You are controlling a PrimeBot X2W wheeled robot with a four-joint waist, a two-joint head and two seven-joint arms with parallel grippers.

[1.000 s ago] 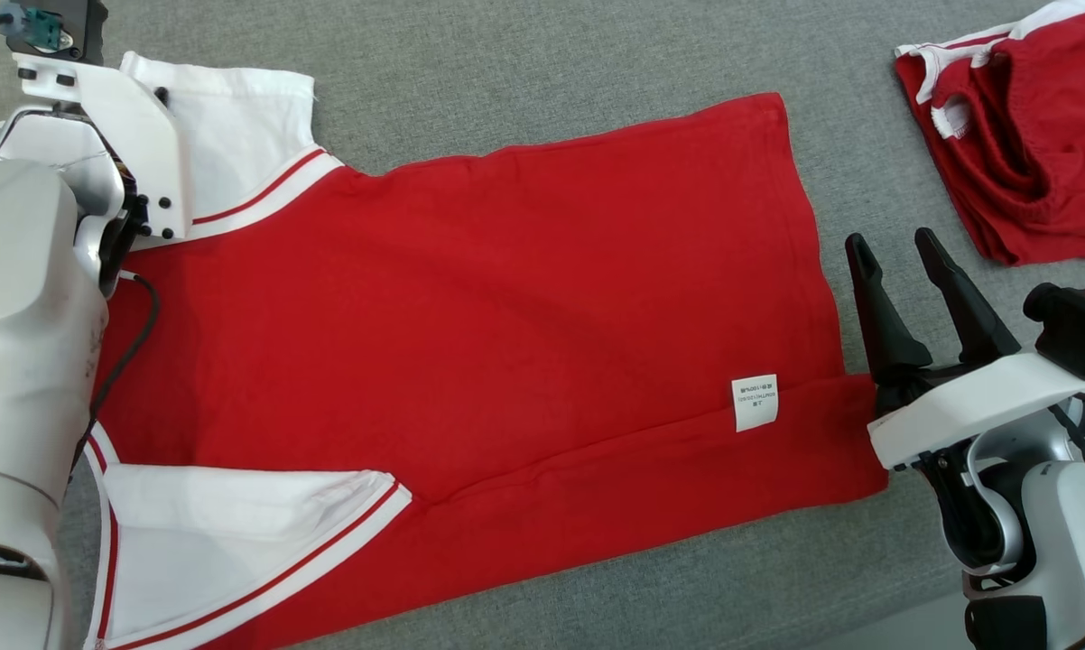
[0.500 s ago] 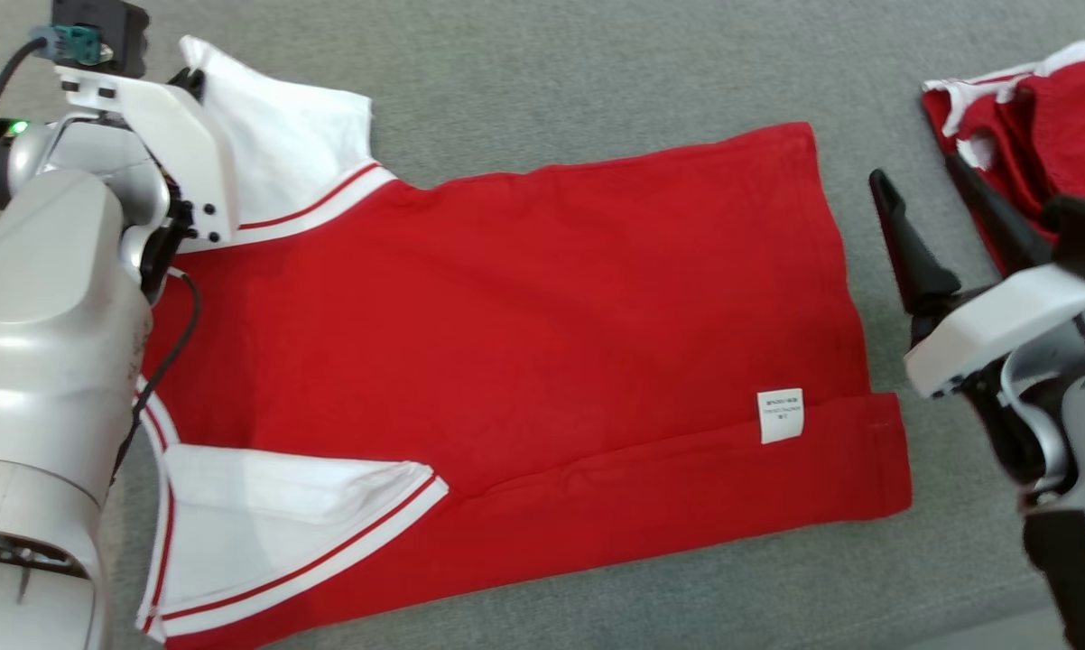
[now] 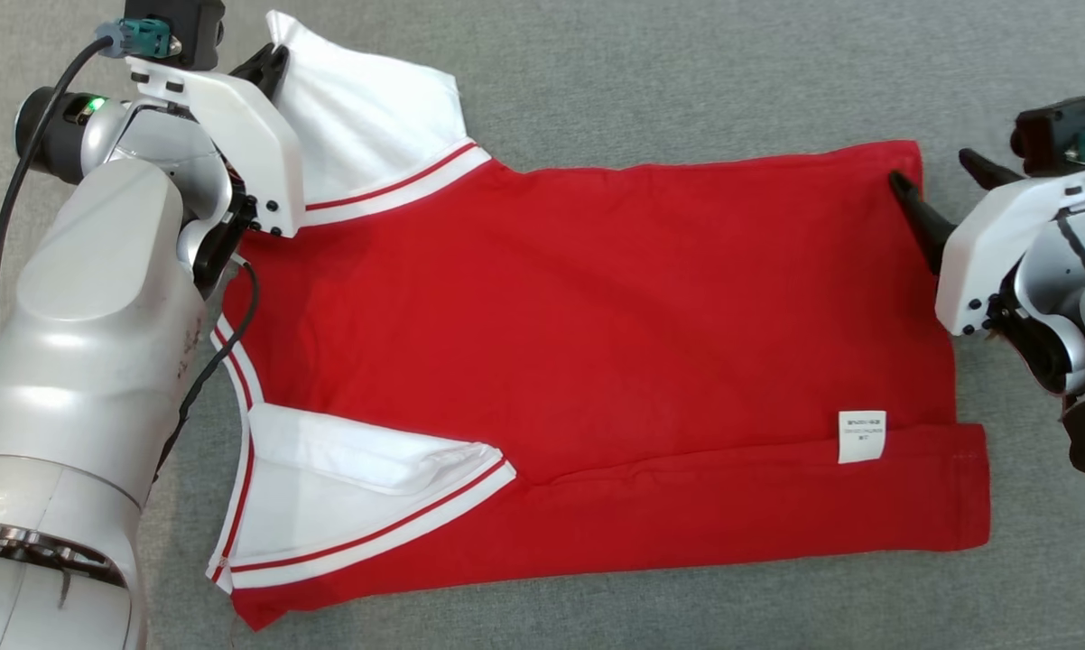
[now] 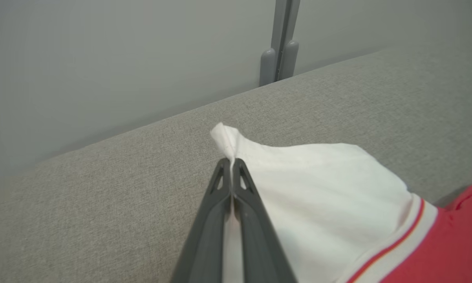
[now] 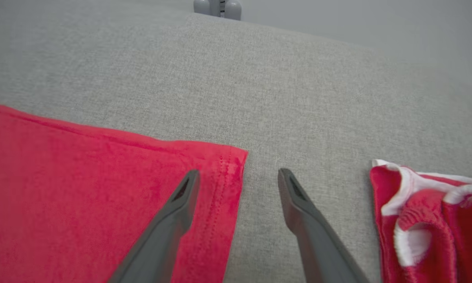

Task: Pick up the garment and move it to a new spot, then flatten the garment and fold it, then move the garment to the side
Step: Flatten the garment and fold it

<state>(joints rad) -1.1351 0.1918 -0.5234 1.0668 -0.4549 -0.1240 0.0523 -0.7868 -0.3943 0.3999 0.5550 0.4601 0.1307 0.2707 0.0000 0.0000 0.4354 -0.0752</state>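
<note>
The garment [image 3: 597, 343] is a red shirt with white, red-striped sleeves, spread flat on the grey cushion. My left gripper [image 3: 267, 63] is shut on the far white sleeve [image 4: 318, 188], pinching its tip, which sticks up between the fingertips [image 4: 232, 163]. My right gripper [image 3: 935, 171] stands open at the shirt's far right corner [image 5: 228, 157], one finger over the red hem and the other over bare cushion. The near white sleeve [image 3: 353, 506] lies folded across the shirt's lower left. A white label [image 3: 861, 436] shows near the right hem.
A second red-and-white garment [image 5: 428, 212], crumpled, lies just right of my right gripper. The cushion's [image 4: 102, 188] back edge meets a grey wall with a grey post [image 4: 279, 51] behind it.
The head camera has shifted, so the whole scene sits further right. My left gripper has shut on the far sleeve and raised its tip. My right gripper has moved up to the shirt's far right corner.
</note>
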